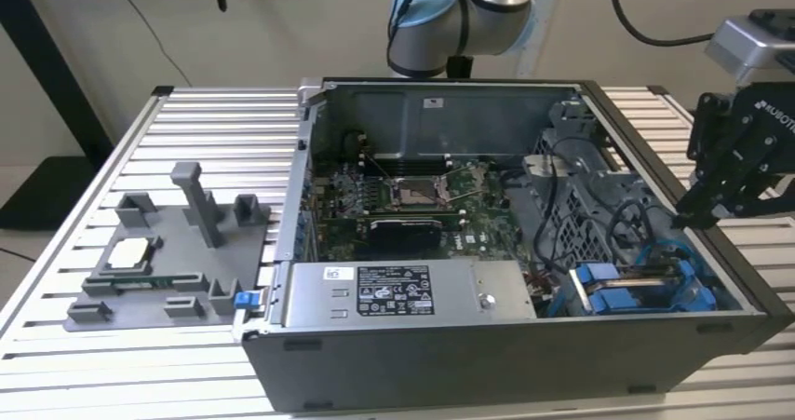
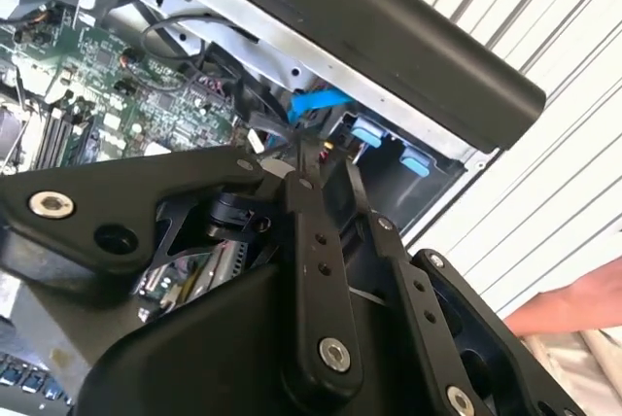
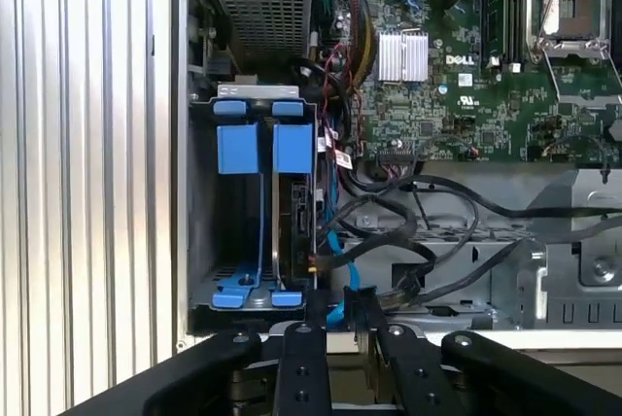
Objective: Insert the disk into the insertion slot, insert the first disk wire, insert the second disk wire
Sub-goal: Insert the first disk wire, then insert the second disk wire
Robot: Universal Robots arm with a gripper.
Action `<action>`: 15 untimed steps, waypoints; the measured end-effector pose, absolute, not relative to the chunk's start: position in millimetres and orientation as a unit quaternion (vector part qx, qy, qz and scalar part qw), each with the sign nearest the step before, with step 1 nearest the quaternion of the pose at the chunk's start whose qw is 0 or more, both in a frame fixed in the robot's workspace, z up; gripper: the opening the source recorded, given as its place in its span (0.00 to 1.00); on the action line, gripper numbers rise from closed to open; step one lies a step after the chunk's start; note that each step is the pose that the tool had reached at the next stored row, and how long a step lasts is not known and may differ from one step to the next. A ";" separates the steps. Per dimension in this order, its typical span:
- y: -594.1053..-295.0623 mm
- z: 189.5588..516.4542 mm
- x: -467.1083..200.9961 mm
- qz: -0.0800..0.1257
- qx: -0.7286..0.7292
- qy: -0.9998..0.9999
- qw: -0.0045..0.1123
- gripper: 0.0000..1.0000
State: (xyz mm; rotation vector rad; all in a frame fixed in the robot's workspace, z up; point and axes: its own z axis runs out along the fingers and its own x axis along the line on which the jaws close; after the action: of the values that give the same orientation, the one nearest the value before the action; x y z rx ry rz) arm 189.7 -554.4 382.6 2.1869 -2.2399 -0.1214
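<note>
1 disk (image 3: 294, 204) already stands on edge in its blue frame (image 3: 292, 149), inside the drive bay at a corner of the open computer case (image 1: 497, 373) on the table (image 1: 125, 383). The hand (image 3: 338, 301) hovers at the bay's edge, closed, apparently pinched on the blue wire (image 3: 335, 251), though the grip point is half hidden. Seating that wire well calls for squaring its plug to the disk's socket and pressing straight, clear of the black cables (image 3: 418, 202).
</note>
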 end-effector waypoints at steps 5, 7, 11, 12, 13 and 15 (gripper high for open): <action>-552.4 381.5 192.9 -0.042 0.698 -0.715 0.007 1.00; -551.4 380.8 193.4 -0.043 0.698 -0.715 0.008 1.00; -550.5 377.8 193.7 -0.044 0.698 -0.715 0.010 1.00; -550.5 377.1 193.7 -0.045 0.698 -0.715 0.010 1.00; -550.4 376.4 193.8 -0.045 0.698 -0.715 0.011 1.00; -550.3 375.3 193.9 -0.045 0.698 -0.715 0.011 1.00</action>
State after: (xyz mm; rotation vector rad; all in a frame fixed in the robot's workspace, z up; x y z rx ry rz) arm 193.9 -550.3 375.3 2.1762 -2.2299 -0.1417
